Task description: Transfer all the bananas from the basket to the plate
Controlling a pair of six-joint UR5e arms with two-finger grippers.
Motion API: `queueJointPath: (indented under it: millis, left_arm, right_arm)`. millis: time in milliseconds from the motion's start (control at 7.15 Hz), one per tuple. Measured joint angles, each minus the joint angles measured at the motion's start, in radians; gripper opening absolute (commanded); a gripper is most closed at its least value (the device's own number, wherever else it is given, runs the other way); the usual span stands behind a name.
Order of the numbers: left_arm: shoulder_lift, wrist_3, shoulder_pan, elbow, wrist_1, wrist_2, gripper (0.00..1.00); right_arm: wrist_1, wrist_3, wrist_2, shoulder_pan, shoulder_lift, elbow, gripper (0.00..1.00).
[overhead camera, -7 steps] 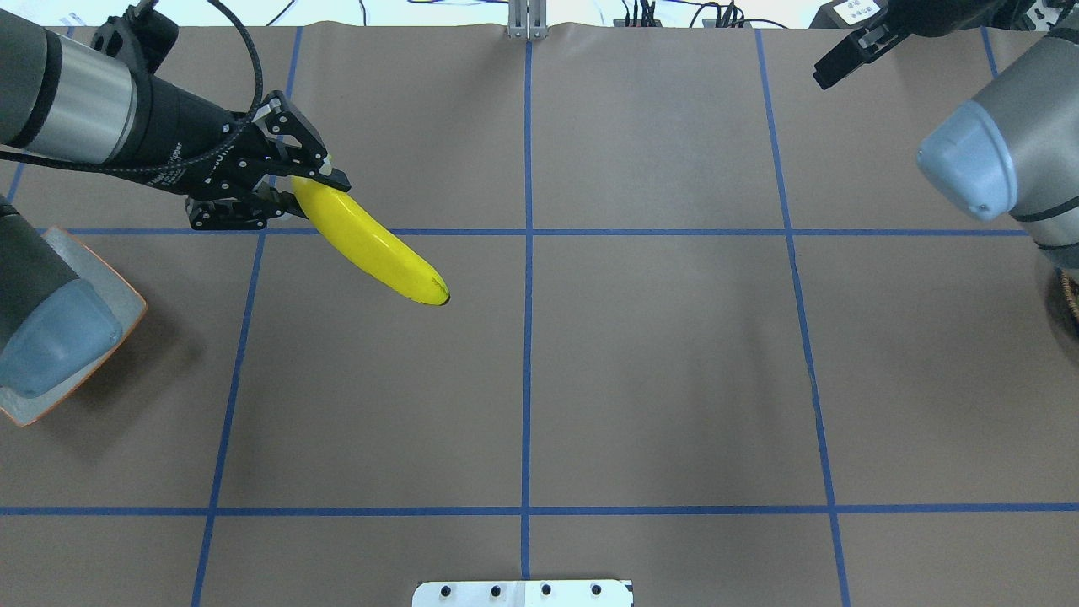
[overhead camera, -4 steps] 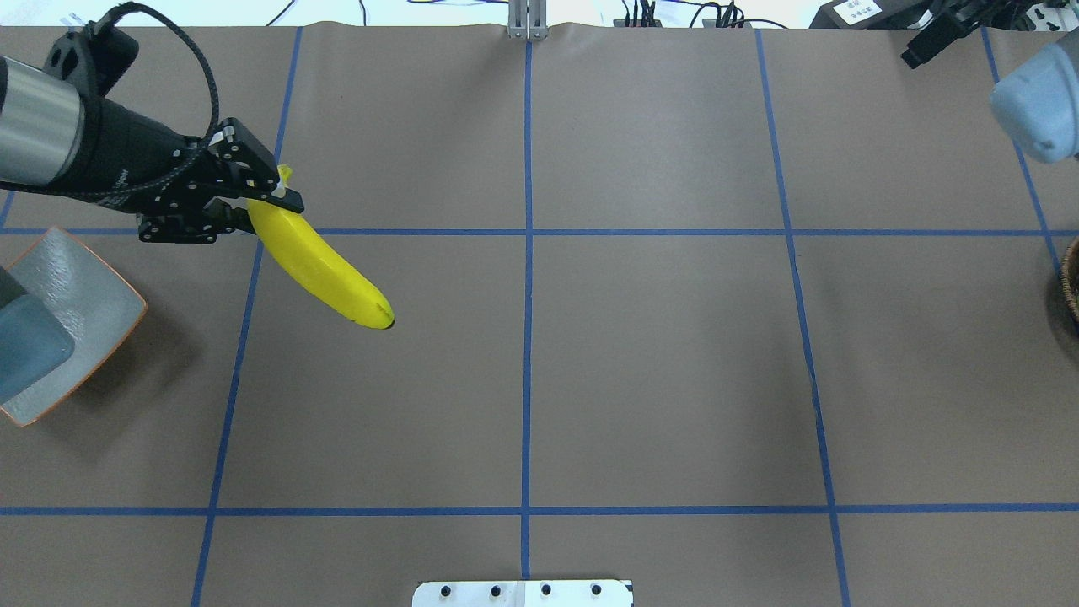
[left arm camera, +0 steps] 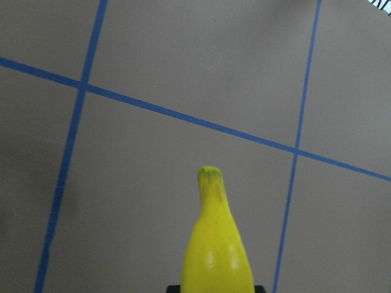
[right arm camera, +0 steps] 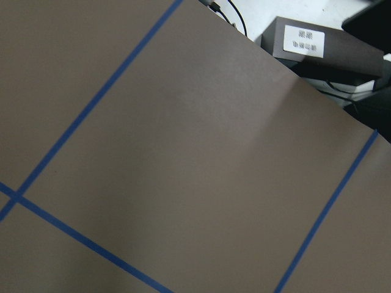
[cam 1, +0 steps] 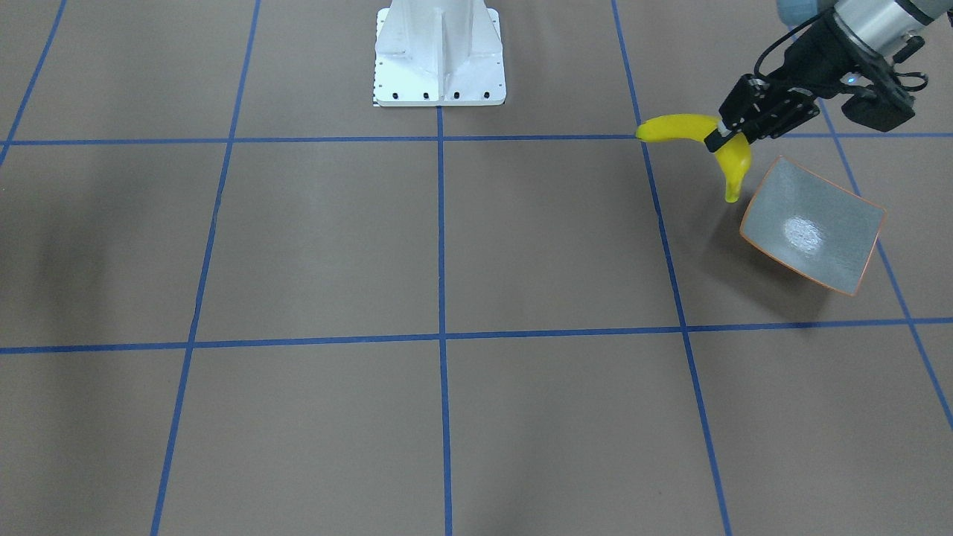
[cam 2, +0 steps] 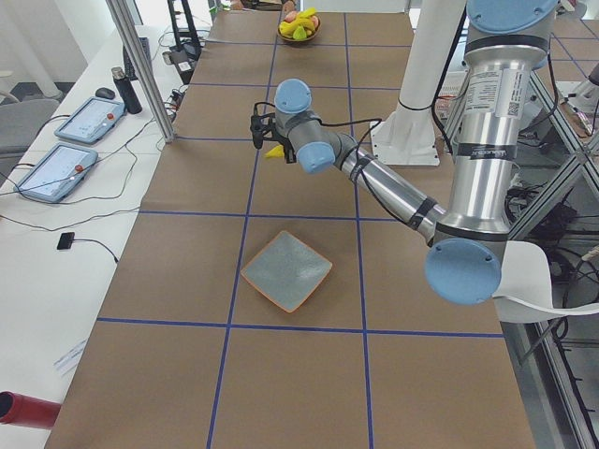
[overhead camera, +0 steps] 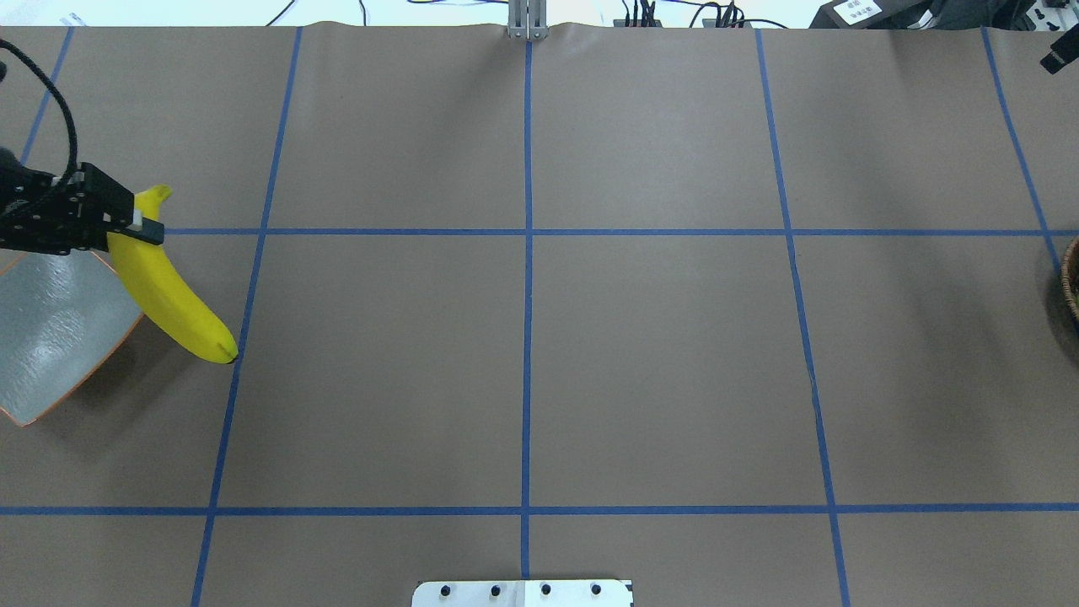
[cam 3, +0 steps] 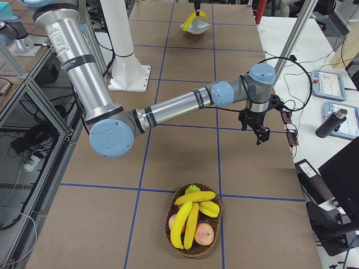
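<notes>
One banana (overhead camera: 173,303) hangs clamped near its stem end in the left gripper (overhead camera: 126,226), whose jaws are closed on it, at the edge of the single plate (overhead camera: 50,337) that faces the middle of the table (overhead camera: 539,379). From overhead the fruit overlaps the plate's orange rim, while the front-facing camera shows it just beside the plate's corner, not lying in it. Its long axis runs on a slant: the stem end points away from the robot, and the blunt dark tip points back toward the robot and the table's centre. The left wrist camera sees only the stem half against blue tape lines. Only the camera at the robot's right end shows the one basket (cam 3: 196,253) whole, with about four more bananas (cam 3: 190,224) and some round fruit (cam 3: 205,232) in it. Overhead, only a sliver of its rim shows at the right edge. The right gripper (cam 3: 261,134) hangs over bare table apart from the basket, and its jaws stand open.
</notes>
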Motion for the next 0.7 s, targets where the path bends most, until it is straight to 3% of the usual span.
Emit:
queueJointPath:
  millis: [420,699]
  left_arm:
    - [0.139,0.371,-0.085,0.045,0.000,-0.062,0.00]
    - [0.174,0.573,-0.115,0.119,-0.003,-0.066,0.00]
  right_arm:
    - [0.005,-0.038,0.029,0.085,-0.089,-0.022,1.00]
    - [0.009,-0.060,0.033,0.098,-0.114,-0.022,1.00]
